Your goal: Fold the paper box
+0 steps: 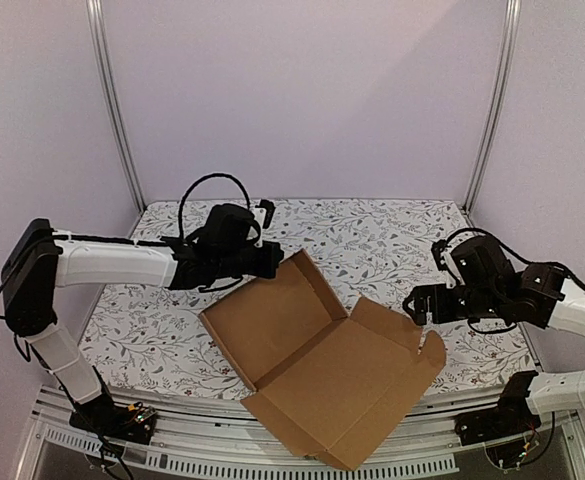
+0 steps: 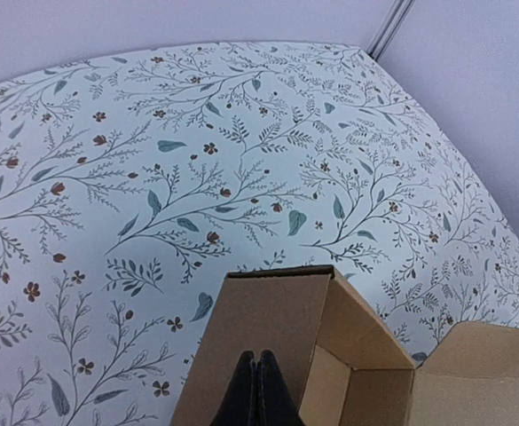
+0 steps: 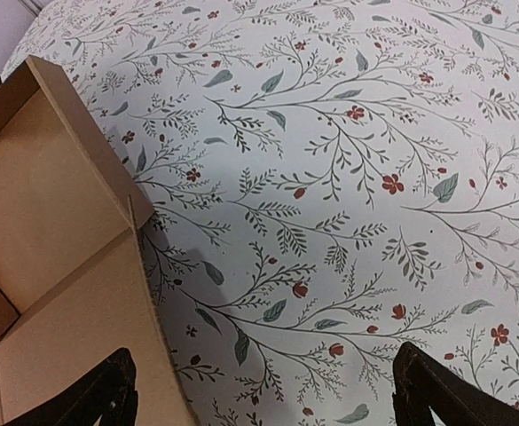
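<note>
Half-formed paper box (image 1: 312, 360) on table (image 1: 372, 230), near corner overhanging the edge; left gripper (image 2: 257, 359) jaws pressed together at its far flap, right gripper (image 3: 268, 395) spread wide, empty; an unbraced push could slide it off.

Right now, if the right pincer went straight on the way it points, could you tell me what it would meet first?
Most likely the floral table cover, since the open right pincer frames bare cloth. The paper box lies left of that line, though depth is unclear.
</note>
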`<state>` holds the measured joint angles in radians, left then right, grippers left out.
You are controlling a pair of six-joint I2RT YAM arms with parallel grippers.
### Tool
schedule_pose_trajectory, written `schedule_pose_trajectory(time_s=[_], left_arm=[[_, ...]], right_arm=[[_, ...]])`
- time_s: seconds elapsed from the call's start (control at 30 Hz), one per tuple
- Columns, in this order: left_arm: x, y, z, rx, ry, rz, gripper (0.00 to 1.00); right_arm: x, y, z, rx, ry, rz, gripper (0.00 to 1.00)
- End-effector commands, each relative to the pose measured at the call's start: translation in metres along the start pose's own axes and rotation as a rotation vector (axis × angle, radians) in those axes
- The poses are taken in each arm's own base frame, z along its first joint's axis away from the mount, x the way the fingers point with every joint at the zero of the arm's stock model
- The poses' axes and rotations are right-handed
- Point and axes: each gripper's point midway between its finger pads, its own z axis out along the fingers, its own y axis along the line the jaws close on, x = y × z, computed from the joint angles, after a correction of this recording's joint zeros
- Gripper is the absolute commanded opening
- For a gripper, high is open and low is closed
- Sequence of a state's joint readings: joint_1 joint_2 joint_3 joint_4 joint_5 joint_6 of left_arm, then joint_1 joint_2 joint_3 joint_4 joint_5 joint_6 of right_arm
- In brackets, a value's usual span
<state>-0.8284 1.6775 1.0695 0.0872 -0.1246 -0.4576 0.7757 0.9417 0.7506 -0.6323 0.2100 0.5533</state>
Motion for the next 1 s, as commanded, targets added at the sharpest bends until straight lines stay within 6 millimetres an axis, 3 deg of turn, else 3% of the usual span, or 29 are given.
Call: schedule_pose_trajectory(time_s=[0.0, 0.13, 0.23, 0.4, 0.63, 0.8, 0.97], left_arm=[[0.043, 0.022, 0.003, -0.054, 0.116, 0.009, 0.0], [0.047, 0.028, -0.001, -0.073, 0.116, 0.005, 0.0], [0.05, 0.032, -0.003, -0.084, 0.118, 0.004, 0.0], [0.057, 0.034, -0.003, -0.082, 0.123, -0.01, 0.0], [0.068, 0.038, -0.002, -0.088, 0.136, -0.024, 0.0], [0.077, 0.042, 0.001, -0.097, 0.148, -0.03, 0.0], [0.084, 0.044, 0.005, -0.099, 0.163, -0.036, 0.0]], right_arm=[[0.042, -0.012, 0.011, 0.026, 0.134, 0.105, 0.99], [0.053, -0.008, 0.016, -0.01, 0.158, 0.167, 0.99], [0.05, -0.003, 0.012, -0.055, 0.132, 0.208, 0.99], [0.024, 0.012, -0.002, -0.137, 0.047, 0.237, 0.99], [-0.023, 0.028, -0.05, -0.24, -0.1, 0.215, 0.99], [-0.041, 0.018, -0.085, -0.208, -0.171, 0.174, 0.99], [-0.031, -0.013, -0.097, -0.078, -0.178, 0.138, 0.99]])
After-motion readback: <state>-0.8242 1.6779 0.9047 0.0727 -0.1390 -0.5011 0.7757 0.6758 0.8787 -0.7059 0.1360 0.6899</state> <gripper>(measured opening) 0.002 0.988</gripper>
